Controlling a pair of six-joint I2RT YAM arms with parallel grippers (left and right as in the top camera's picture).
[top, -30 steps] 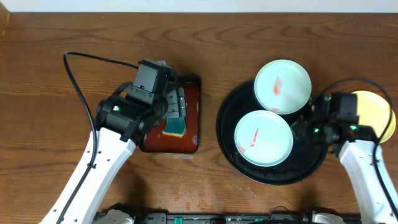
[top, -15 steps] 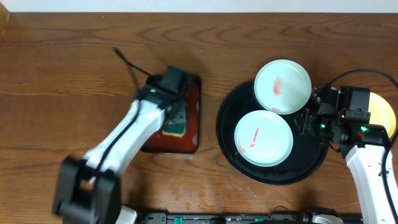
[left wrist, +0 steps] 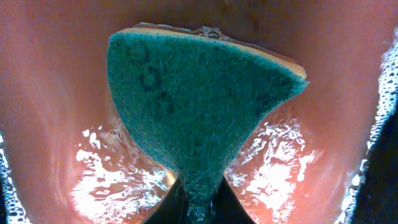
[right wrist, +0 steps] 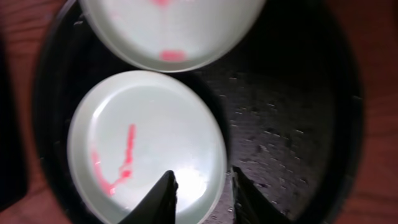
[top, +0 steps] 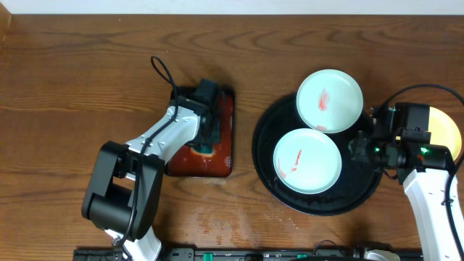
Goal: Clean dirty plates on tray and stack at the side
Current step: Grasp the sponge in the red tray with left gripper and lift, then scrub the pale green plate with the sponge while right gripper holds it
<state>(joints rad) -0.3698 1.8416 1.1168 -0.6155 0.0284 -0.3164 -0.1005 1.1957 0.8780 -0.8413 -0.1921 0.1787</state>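
Left fingers (top: 208,139) clamped on green sponge (left wrist: 193,99) over reddish-brown tray (top: 225,161). Right fingers (top: 354,147) apart at 3 o'clock rim of near white plate (top: 307,161), on black tray (top: 362,190). Second smeared plate (top: 329,100) at tray's 12 o'clock. Yellow plate (top: 444,134) on bench (top: 72,72), 3 o'clock of the tray.

Tray (top: 362,190): black, round, low rim, flat on wood tabletop (top: 72,87). 12 o'clock plate (top: 330,100): white, red smear, overhangs rim. Ctr plate (top: 307,160): white, red streaks, lies flat, edge meets the 1st. Yellow plate (top: 445,129): off tray at 3 o'clock, on tabletop, partly hidden.
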